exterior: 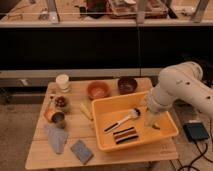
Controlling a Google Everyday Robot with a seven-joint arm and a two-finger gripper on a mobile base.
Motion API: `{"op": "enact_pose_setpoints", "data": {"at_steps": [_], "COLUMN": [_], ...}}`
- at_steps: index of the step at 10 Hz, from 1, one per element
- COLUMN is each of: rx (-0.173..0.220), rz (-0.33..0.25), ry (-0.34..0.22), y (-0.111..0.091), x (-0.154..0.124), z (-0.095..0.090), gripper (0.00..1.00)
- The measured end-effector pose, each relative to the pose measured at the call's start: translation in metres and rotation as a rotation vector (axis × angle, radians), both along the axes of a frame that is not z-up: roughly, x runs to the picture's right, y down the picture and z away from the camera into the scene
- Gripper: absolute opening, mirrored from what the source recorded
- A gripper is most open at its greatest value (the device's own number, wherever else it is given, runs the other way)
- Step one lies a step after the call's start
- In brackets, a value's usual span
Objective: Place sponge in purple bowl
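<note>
No text is legible; gripper [150,120] sits low over yellow tray [98,125].
</note>
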State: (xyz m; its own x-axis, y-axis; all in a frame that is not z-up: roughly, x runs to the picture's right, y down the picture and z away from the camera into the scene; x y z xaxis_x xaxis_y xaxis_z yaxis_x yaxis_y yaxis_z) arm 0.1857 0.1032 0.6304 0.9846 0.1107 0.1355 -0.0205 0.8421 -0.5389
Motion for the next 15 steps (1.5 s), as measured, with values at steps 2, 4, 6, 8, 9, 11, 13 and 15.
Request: {"op": "enact_pose_setpoints", "data": {"at_steps": [2, 4, 6, 8, 9, 11, 13, 15], "rx": [0.0, 0.008, 0.022, 0.039, 0.047, 0.071, 0.074, 0.075], "rz": [0.001, 0.012, 0.051, 0.109, 0.128, 0.168, 0.2, 0.207], "ry": [0.0, -0.027, -0.099, -0.19, -0.212, -0.253, -0.278, -0.279], "y": [0.0, 0.001, 0.009, 0.034, 0.047, 0.078, 0.095, 0.098], "x": [0.0, -0.004, -0.019, -0.05, -0.063, -0.107, -0.136, -0.14], "z": [0.0, -0.005, -0.021, -0.057, -0.074, -0.111, -0.122, -0.123], "gripper": [0.65, 0.65, 0.65, 0.65, 0.65, 0.65, 0.65, 0.65]}}
